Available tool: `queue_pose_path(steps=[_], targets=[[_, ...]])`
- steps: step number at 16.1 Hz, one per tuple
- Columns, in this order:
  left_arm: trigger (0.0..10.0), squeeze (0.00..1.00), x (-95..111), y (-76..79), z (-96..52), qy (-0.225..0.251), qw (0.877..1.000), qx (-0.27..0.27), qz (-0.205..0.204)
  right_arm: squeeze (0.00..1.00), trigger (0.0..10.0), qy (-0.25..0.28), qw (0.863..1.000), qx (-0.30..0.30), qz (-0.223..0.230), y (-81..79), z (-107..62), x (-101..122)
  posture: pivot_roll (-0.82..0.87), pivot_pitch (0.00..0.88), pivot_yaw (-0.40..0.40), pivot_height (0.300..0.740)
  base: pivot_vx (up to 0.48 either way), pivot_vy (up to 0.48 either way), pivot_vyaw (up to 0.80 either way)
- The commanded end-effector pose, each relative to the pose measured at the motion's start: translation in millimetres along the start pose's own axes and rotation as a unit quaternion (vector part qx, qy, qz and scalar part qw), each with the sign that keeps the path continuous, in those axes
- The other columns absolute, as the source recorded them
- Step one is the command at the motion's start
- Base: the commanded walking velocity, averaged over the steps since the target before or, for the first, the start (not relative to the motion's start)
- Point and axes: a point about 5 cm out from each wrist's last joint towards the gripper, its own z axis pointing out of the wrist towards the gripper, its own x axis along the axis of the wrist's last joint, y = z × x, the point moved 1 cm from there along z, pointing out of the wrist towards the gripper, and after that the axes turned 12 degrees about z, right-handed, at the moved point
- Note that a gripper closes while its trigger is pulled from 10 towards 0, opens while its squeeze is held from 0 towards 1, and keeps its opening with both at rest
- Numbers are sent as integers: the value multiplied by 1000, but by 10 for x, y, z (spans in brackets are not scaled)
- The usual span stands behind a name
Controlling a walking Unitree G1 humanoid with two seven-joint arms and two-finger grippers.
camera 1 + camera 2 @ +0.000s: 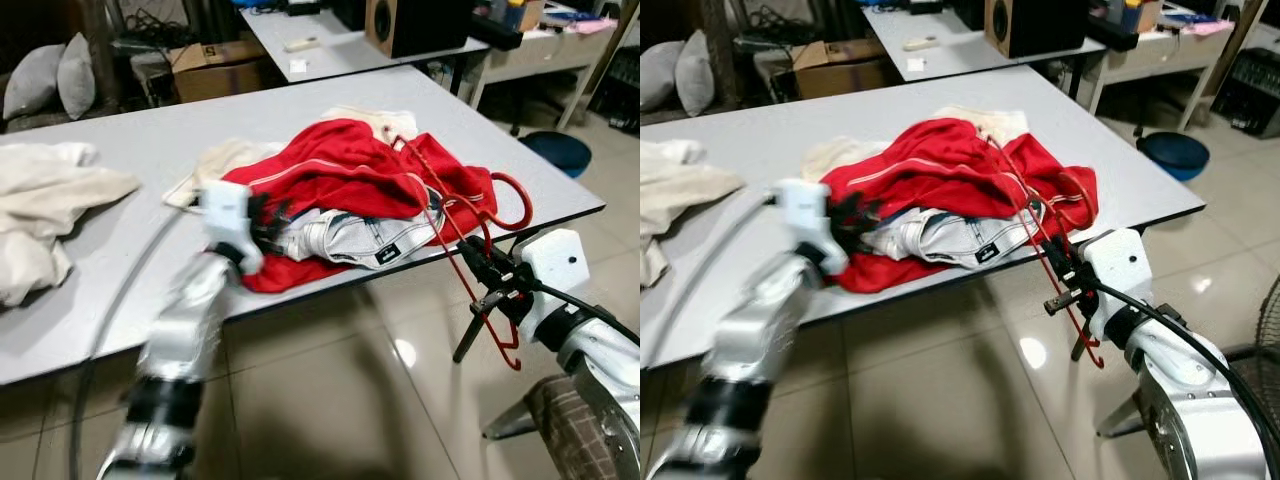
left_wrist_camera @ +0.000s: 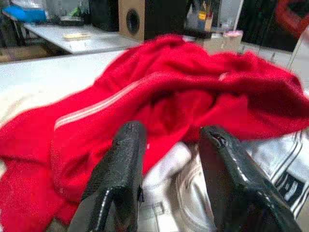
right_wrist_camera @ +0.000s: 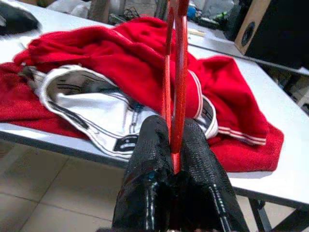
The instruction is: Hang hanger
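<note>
A red wire hanger (image 1: 447,232) slants from the pile of clothes down past the front edge of the grey table (image 1: 150,130). My right gripper (image 1: 487,272) is shut on its middle just off that edge, and in the right wrist view the hanger (image 3: 179,72) rises from between the pinched fingers (image 3: 149,145). The pile is a red garment (image 1: 340,170) lying over a white and grey one (image 1: 345,238). At the pile's left side my left gripper (image 1: 268,222) is open, its fingertips (image 2: 126,145) at the cloth and holding nothing.
A cream cloth (image 1: 40,200) lies on the table's left end. Behind stand a second table with a speaker (image 1: 410,25), a cardboard box (image 1: 215,65) and grey pillows (image 1: 50,80). A blue basin (image 1: 557,150) sits on the tiled floor to the right.
</note>
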Motion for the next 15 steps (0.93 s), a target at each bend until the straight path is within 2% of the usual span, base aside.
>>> queue_pose_path(steps=[1, 2, 5, 6, 7, 8, 10, 11, 12, 13, 15], targets=[[10000, 1000, -38, -84, 8, -10, 1000, 8, 16, 0, 10000, 15, 1000, 8, -4, -20, -7, 55, -175, 0, 45, 740, 0, 0, 0], [10000, 1000, -77, -183, 92, -18, 999, 26, 7, 0, 10000, 12, 1000, 15, -8, -42, 6, 17, -183, 0, 57, 740, 0, 0, 0], [10000, 1000, -91, -326, 238, -36, 998, 60, -1, 0, 10000, 11, 1000, 13, -8, -32, -16, 8, -189, 0, 79, 740, 0, 0, 0], [10000, 1000, -37, -368, 317, -33, 998, 61, -3, 0, 10000, 16, 1000, 13, -4, -35, -47, 32, -203, 8, 89, 740, 0, 0, 0], [10000, 522, 31, -376, 388, -23, 998, 51, -25, 0, 10000, 14, 1000, 13, -7, -29, -69, 39, -205, 21, 93, 740, 0, 0, 0], [10000, 0, 64, -374, 435, -22, 998, 41, -28, 0, 10000, 12, 1000, 13, -10, -21, -85, 32, -208, 30, 100, 740, 0, 0, 0], [10000, 0, 65, -388, 472, -34, 999, 38, -4, 0, 10000, 6, 1000, 16, -15, -43, -101, 13, -216, 47, 113, 740, 0, 0, 0], [10000, 0, 40, -509, 467, -56, 994, 91, 21, 0, 10000, 3, 1000, 21, -18, -85, -122, -8, -221, 63, 126, 740, 0, 0, 0], [10000, 0, 37, -553, 462, -61, 992, 109, 29, 0, 10000, 2, 1000, 22, -17, -97, -129, -11, -221, 63, 126, 740, 0, 0, 0], [10000, 0, 0, -691, 411, -81, 984, 147, 50, 0, 10000, 2, 1000, 25, -12, -147, -154, -19, -225, 77, 138, 740, 0, 0, 0], [10000, 0, -54, -724, 379, -95, 984, 141, 60, 0, 10000, 1, 1000, 28, -8, -184, -180, -29, -226, 83, 146, 740, 0, 0, 0]])
